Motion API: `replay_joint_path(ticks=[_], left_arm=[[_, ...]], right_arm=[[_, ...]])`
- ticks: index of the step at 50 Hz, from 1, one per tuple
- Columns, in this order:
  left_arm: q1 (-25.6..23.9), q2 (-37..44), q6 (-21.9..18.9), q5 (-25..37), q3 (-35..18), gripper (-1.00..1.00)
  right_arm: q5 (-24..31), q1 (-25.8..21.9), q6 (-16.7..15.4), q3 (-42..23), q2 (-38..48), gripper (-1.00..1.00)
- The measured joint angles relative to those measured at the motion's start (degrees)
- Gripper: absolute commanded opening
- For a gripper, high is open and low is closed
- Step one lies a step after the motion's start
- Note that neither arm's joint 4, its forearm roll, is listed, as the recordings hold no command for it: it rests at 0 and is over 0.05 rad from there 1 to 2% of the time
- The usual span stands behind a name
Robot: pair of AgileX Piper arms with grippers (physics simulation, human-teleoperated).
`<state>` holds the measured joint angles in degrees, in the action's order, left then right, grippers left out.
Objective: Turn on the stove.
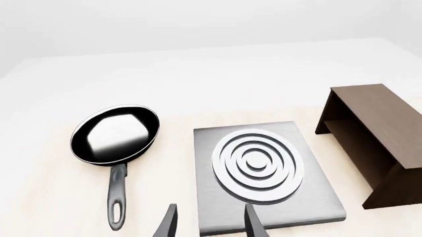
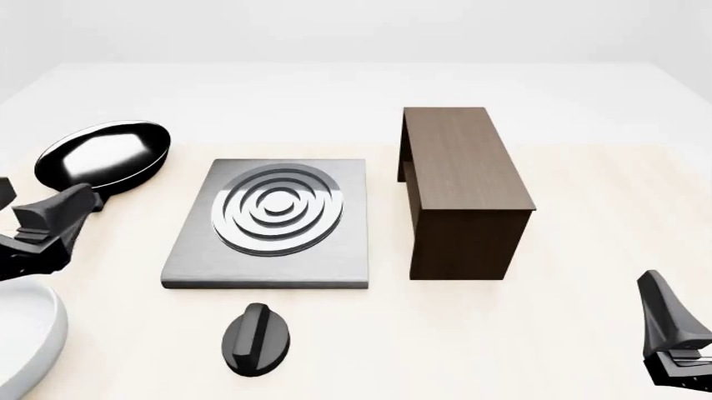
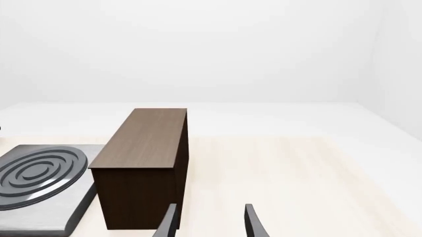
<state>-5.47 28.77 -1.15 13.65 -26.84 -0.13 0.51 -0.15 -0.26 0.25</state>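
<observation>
while both claws hang parted and empty, the black oval ridged knob [image 2: 258, 337] sits just in front of the flat brushed-grey metal stove slab [image 2: 273, 223], ridge running fore-aft. it lies right of the left claw [image 2: 45, 229], toward the arms' side; right claw [image 2: 673, 333] well apart. judgement: left arm nearer.

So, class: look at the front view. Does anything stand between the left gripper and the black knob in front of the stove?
Nothing visible does. The left gripper hangs at the table's left side and the knob lies just in front of the stove. Only bare table separates them. The frying pan sits farther back, and a white dish lies off to the left.
</observation>
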Motion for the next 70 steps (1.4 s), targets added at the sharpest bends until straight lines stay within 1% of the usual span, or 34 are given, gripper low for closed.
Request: replay_joint_path(ticks=[14, 30, 44, 70], left_arm=[[-3.02, 7.15, 4.87, -1.04, -0.69, 1.00], [-3.66, 12.10, 8.40, -3.21, 1.59, 1.00], [-4.17, 15.55, 9.61, -6.45, 5.10, 1.00], [-6.59, 23.64, 9.71, -13.19, 10.61, 1.00]], right_arm=[[0.00, 0.00, 0.00, 0.00, 0.00, 1.00], [0.00, 0.00, 0.00, 0.00, 0.00, 1.00], [0.00, 0.00, 0.01, 0.00, 0.00, 1.00], [0.00, 0.00, 0.00, 0.00, 0.00, 1.00]])
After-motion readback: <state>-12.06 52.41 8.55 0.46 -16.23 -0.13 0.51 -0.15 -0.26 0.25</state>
